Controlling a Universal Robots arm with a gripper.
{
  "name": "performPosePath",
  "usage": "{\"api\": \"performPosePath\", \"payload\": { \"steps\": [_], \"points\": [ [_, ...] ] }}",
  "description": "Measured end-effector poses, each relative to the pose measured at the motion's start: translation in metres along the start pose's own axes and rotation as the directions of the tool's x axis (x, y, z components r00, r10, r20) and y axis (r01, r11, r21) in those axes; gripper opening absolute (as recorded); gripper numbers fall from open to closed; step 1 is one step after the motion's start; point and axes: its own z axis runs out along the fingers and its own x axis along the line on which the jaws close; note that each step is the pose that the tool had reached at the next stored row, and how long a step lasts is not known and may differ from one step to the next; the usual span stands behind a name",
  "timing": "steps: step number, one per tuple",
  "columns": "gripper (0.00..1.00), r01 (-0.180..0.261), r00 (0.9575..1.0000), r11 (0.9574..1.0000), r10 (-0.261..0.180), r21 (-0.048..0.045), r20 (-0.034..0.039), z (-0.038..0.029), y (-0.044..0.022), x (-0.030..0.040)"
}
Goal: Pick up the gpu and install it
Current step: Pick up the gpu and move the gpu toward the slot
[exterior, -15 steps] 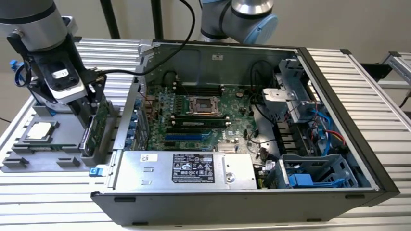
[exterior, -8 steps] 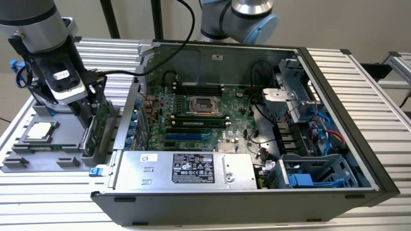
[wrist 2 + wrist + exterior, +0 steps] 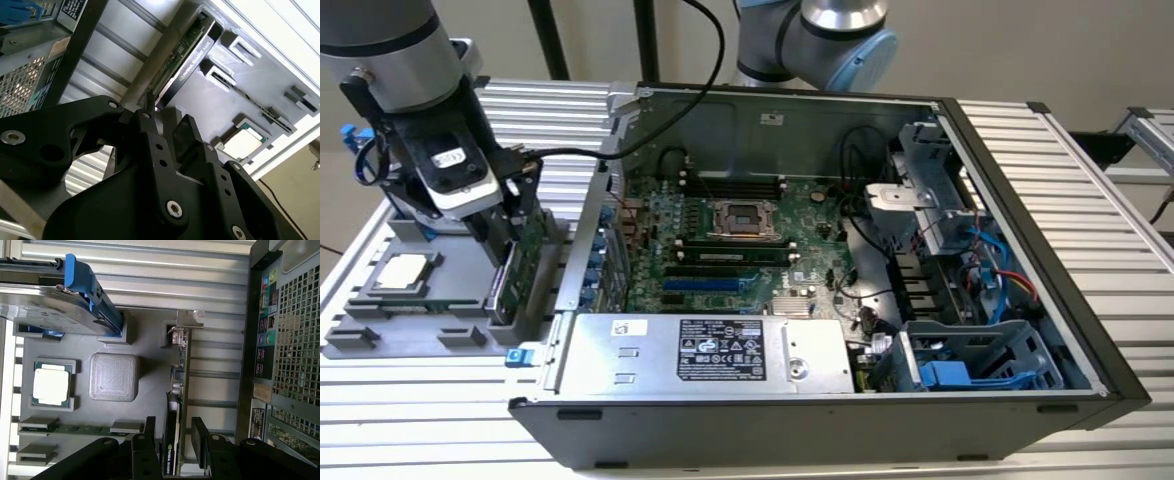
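End effector [image 3: 173, 421], jaws spread astride upright gpu [image 3: 175, 390] in grey tray [image 3: 150, 345]; CPU chip [image 3: 50, 382], hard drive [image 3: 50, 302] near; computer case [image 3: 285, 340] alongside

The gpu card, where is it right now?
The gpu stands on edge in the gray holder tray at the exterior view's left, just beside the open computer case, with the gripper open on either side of it.

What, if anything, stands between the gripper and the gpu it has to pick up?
Nothing visible does. In the first wrist view the open gripper straddles the gpu, which stands on edge in the gray holder.
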Motion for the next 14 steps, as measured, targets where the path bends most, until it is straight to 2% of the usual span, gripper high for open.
{"api": "performPosePath", "payload": {
  "steps": [14],
  "points": [
    [1.00, 0.000, 1.0000, 1.0000, 0.000, -0.0001, 0.0002, 0.0032, -0.0001, 0.0001]
  ]
}}
